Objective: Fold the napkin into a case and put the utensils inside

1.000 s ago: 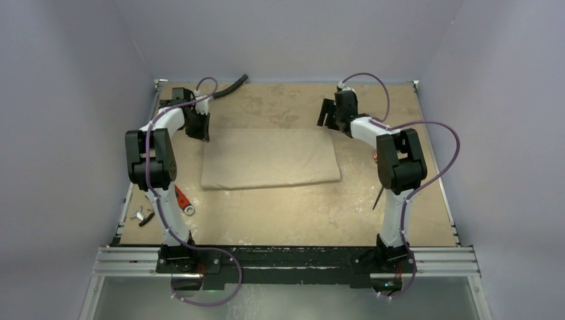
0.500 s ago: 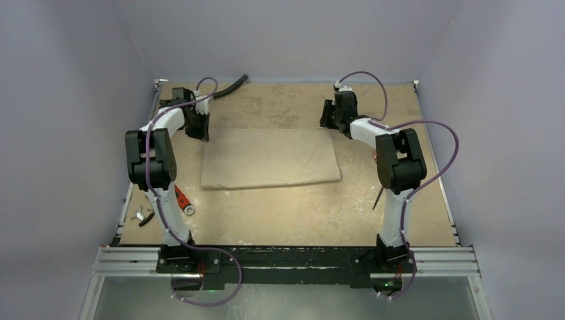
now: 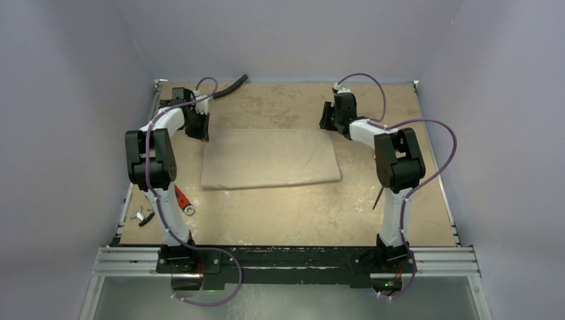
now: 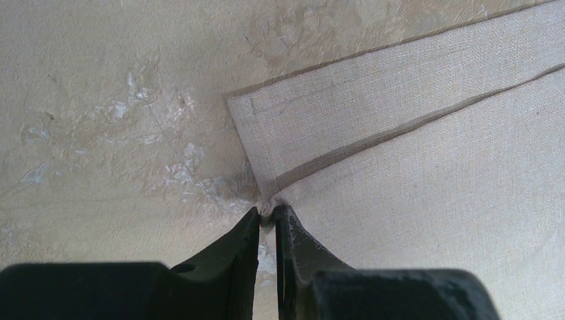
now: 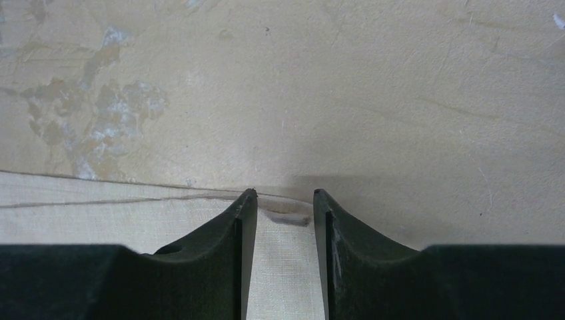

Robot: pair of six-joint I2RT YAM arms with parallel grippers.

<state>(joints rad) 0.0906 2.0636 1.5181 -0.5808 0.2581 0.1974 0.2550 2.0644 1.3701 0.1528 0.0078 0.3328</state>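
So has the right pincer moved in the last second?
Yes. The right pincer has edged slightly toward the far right corner of the napkin, which has stayed put.

Near the right edge a slim dark stick [image 3: 378,198] pokes out from behind the right arm [image 3: 398,167], too small to name. Small bits [image 3: 141,215] by the left edge are equally unclear. In both wrist views the napkin [image 4: 433,167] runs off the picture, and one corner is hidden between the fingertips of the left gripper [image 4: 266,215].

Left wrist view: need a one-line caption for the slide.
Left gripper, jaws pinched on a top-layer corner of the folded napkin lying on the scuffed table.
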